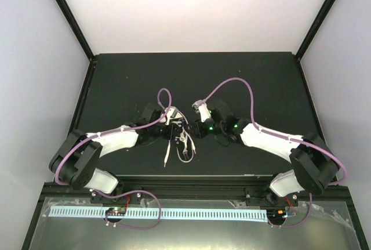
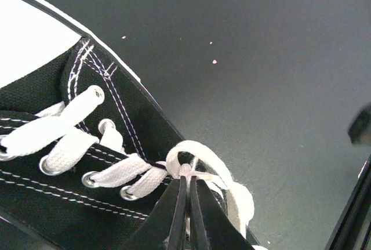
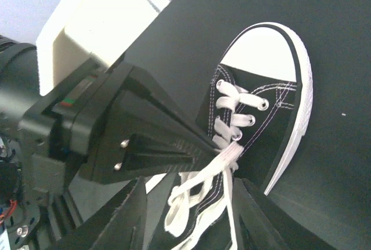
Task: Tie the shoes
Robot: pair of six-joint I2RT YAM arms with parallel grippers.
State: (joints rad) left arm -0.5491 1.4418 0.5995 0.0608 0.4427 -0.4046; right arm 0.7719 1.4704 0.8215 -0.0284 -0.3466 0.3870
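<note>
Black sneaker (image 3: pixel 272 116) with white toe cap on the tabletop (image 1: pixel 145 76), between both arms, left pincer (image 2: pixel 185 183) clamped shut on a white lace (image 2: pixel 223 174) loop at the sneaker's top eyelets, right pincer (image 3: pixel 194 203) spread wide, gripping nothing, straddling loose lace ends by the sneaker's opening

Readable text: none you can make out in any of the three views.
Sneaker (image 3: pixel 272 58): no brand, number or sign legible to you.

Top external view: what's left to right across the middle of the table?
left arm → white laces → right arm
</note>
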